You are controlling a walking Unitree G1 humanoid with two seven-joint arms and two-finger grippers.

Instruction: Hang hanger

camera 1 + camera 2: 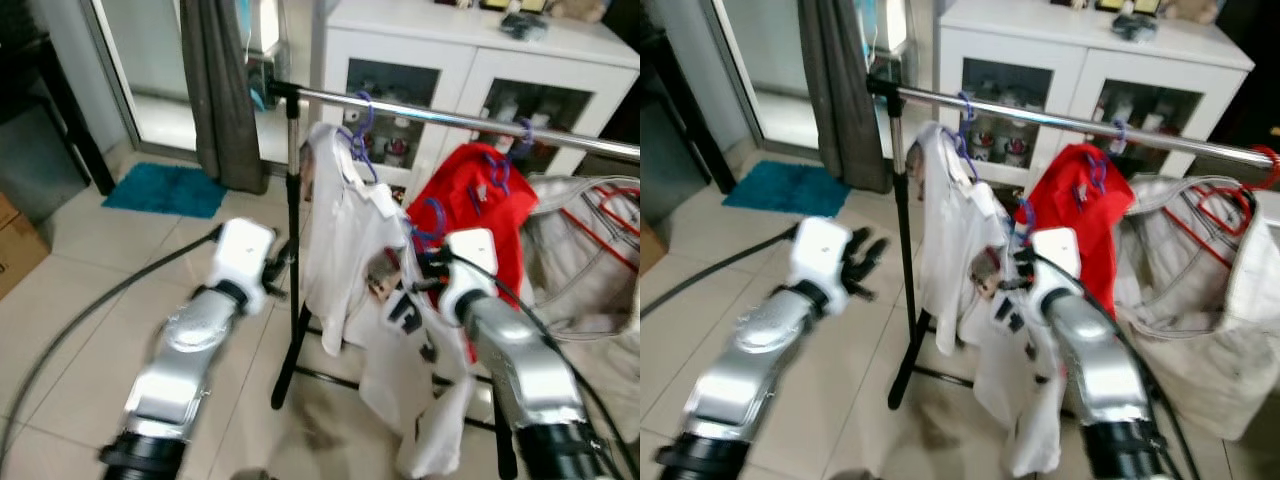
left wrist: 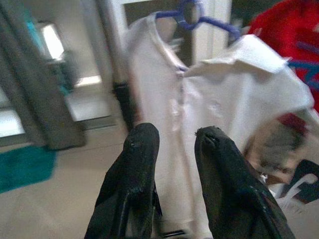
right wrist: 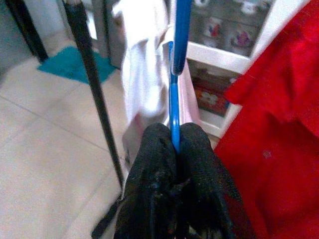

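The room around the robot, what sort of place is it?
Probably a home's laundry or living corner: a clothes rail with a white shirt and red shirt on hangers, a white glass-door cabinet, and a tiled floor.

Two silver arms with white wrist housings, black fingers [image 2: 139, 179], black cables trailing behind

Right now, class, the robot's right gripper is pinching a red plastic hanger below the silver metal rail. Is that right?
Not quite: the right gripper is pinching a blue plastic hanger, not a red one, as the right wrist view shows. It is indeed below the silver metal rail.
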